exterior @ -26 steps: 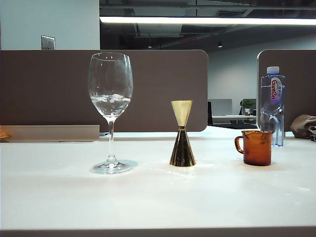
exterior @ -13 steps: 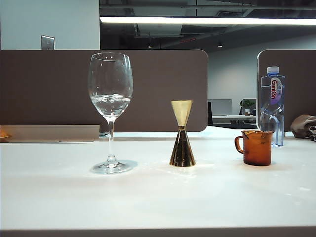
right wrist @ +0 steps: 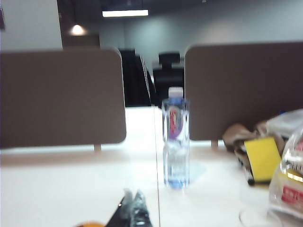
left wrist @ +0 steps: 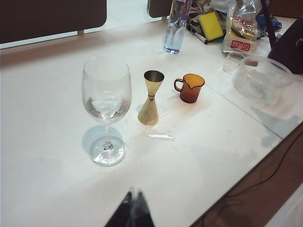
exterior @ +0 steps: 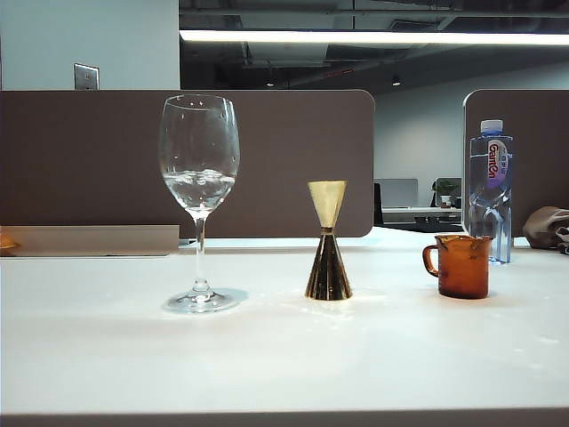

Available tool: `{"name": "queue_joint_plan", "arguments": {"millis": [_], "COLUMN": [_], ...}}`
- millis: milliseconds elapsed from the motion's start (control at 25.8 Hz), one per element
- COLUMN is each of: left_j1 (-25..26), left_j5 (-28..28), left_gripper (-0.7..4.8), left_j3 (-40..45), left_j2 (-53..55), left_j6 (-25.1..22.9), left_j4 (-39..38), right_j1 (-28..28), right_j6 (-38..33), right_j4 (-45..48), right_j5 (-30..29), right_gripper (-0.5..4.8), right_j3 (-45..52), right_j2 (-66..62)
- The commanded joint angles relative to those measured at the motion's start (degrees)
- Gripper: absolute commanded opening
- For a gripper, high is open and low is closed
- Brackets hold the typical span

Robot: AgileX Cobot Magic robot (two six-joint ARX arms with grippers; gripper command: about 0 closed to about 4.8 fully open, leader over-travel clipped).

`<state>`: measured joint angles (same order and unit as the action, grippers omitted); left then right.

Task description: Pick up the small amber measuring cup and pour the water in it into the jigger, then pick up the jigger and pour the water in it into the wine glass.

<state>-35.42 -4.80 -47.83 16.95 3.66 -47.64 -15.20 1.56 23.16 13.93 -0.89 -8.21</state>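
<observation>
The wine glass point(exterior: 198, 178) stands at the left with clear water point(exterior: 199, 189) low in its bowl. The gold jigger point(exterior: 328, 245) stands upright in the middle. The small amber measuring cup point(exterior: 462, 265) sits at the right, handle to the left. All three also show in the left wrist view: wine glass point(left wrist: 106, 101), jigger point(left wrist: 150, 99), cup point(left wrist: 190, 88). My left gripper point(left wrist: 134, 196) hangs shut and empty, well short of the glass. My right gripper point(right wrist: 132, 196) is shut and empty; an orange rim of the cup point(right wrist: 87, 224) shows beside it. Neither gripper appears in the exterior view.
A plastic water bottle point(exterior: 490, 191) stands behind the cup. A small puddle point(left wrist: 161, 135) lies by the jigger's foot. A clear bowl point(left wrist: 262, 78), a small glass point(left wrist: 233, 62), a yellow sponge point(left wrist: 210, 25) and a snack bag point(left wrist: 241, 28) crowd the far right. Brown partitions point(exterior: 267, 160) back the table.
</observation>
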Motion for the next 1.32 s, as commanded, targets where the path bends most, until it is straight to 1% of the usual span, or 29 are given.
{"name": "queue_joint_plan", "arguments": {"millis": [39,116,271,464,581,697,774,890,929,1084,1239,1316], "left_j1": [-0.04,-0.04,-0.04,-0.04,-0.04,-0.04,-0.04,-0.04,-0.04,-0.04,-0.04,-0.04], "left_j5": [-0.17,-0.17,-0.17,-0.15,-0.17,-0.17,-0.15,-0.17,-0.17,-0.15,-0.17,-0.15], "left_gripper": [-0.02,-0.02,-0.02,-0.02,-0.02,-0.02,-0.02,-0.02,-0.02,-0.02,-0.02,-0.02], "left_j3": [-0.24,-0.24,-0.24,-0.24,-0.24,-0.24,-0.24,-0.24,-0.24,-0.24,-0.24,-0.24], "left_j2": [0.0,0.0,0.0,0.0,0.0,0.0,0.0,0.0,0.0,0.0,0.0,0.0], "left_j6": [-0.24,-0.24,-0.24,-0.24,-0.24,-0.24,-0.24,-0.22,-0.24,-0.24,-0.24,-0.24], "left_j4": [0.44,0.44,0.42,0.42,0.42,0.42,0.42,0.42,0.42,0.39,0.39,0.39], "right_j1": [0.04,0.07,0.07,0.46,2.23,5.68,7.8,9.14,9.51,11.39,14.86,15.5], "right_j6": [0.04,-0.07,-0.11,-0.52,-0.59,-0.98,-0.98,-1.07,-1.07,-1.05,-1.07,-1.07], "right_j4": [-4.52,-6.75,-17.31,-25.29,-28.02,-30.03,-31.95,-33.35,-33.7,-33.59,-33.57,-33.55], "right_j5": [0.04,0.04,-0.98,-1.77,-6.64,-14.47,-17.11,-15.69,-13.81,-14.05,-14.05,-13.88], "right_gripper": [-0.01,-0.01,-0.01,-0.01,-0.01,-0.01,-0.01,-0.01,-0.01,-0.01,-0.01,-0.01], "right_j3": [0.85,0.85,0.85,0.85,0.85,0.85,0.85,0.85,0.85,0.85,0.85,0.85], "right_j2": [2.34,3.02,6.43,8.11,8.11,8.11,8.11,8.11,8.11,8.11,8.11,8.11]}}
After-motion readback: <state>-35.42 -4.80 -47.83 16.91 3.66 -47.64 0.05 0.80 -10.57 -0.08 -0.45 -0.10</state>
